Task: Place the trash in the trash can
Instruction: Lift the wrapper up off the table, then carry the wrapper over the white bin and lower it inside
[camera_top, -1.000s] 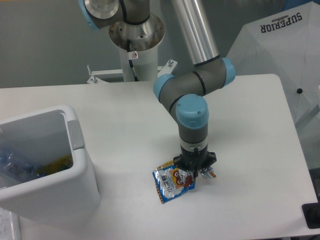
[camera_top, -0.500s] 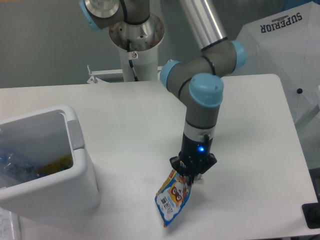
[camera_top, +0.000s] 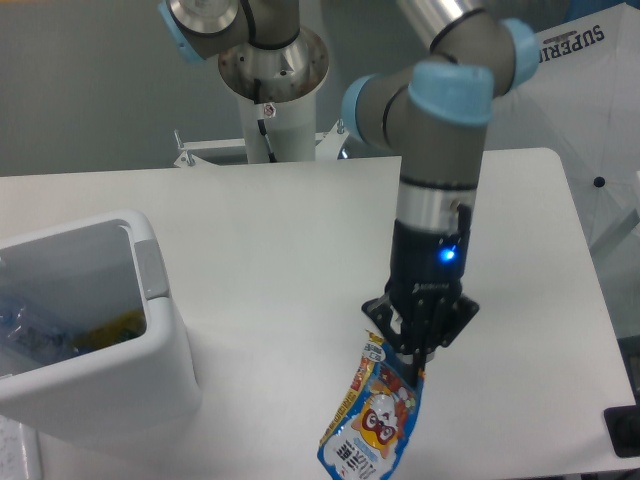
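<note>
A crinkly blue snack packet (camera_top: 373, 420) with orange edges and a cartoon face hangs in the air above the table's front, held by its top edge. My gripper (camera_top: 408, 358) is shut on that top edge, tilted about halfway between down and level, with a blue light lit on its wrist. The trash can (camera_top: 150, 340), a large white bin with a grey tab (camera_top: 152, 268), stands at the front left, well to the left of the packet. Inside it I make out a clear crumpled item (camera_top: 30, 335) and something yellow. I cannot pick out the bottle for certain.
The arm's base column (camera_top: 270, 90) stands at the back centre of the white table (camera_top: 260, 230). A white umbrella marked SUPERIOR (camera_top: 570, 80) leans at the right. A small black object (camera_top: 622, 430) sits at the table's front right corner.
The packet lay flat on the table a second ago; the gripper has lifted it clear of the surface and moved up and toward the front right, so it now dangles vertically.
</note>
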